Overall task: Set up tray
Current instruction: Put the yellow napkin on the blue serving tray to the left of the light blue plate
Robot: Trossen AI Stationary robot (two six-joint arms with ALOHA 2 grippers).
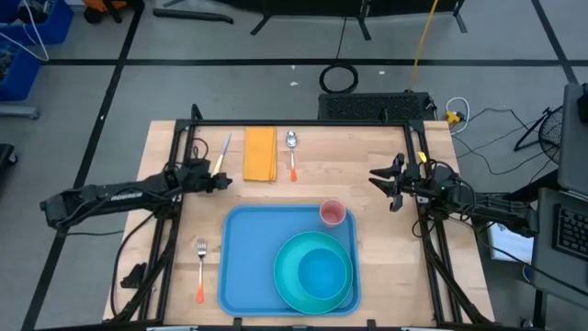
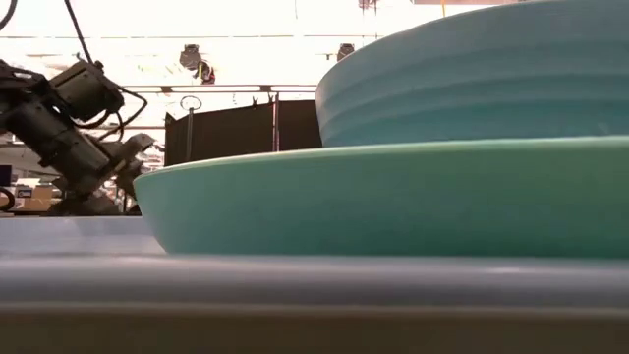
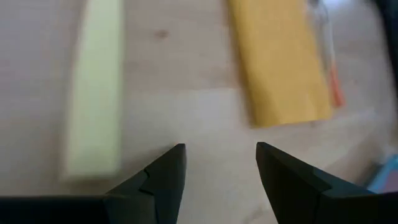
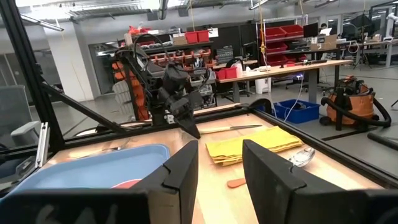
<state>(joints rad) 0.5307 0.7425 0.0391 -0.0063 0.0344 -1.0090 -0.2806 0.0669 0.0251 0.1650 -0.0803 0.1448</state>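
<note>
**Blue tray lies near the table's front, left arm moving, right arm still**

Light-blue plastic marks the large flat rectangular tray (image 1: 248,267), which lies on the pale wooden table (image 1: 386,276) toward its near edge, about centred from left to right. Inside it, at the near right, a round teal plate (image 1: 303,292) carries a teal bowl (image 1: 323,268). A small pink cup (image 1: 333,213) stands in the tray's far right corner.

Just left of the tray, on the bare wood, lies a fork with an orange handle (image 1: 200,272). Farther back, a folded yellow cloth napkin (image 1: 260,153) rests flat. To its left is a knife with a pale yellow handle (image 1: 222,154), and to its right a spoon with an orange handle (image 1: 292,155).

The left gripper (image 1: 220,181) moves low over the wood just near of the knife's handle, its fingers (image 3: 163,177) spread moderately apart and holding nothing. The right gripper (image 1: 384,188) waits at the table's right side, level with the tray's far edge, its fingers (image 4: 180,171) apart and empty.
</note>
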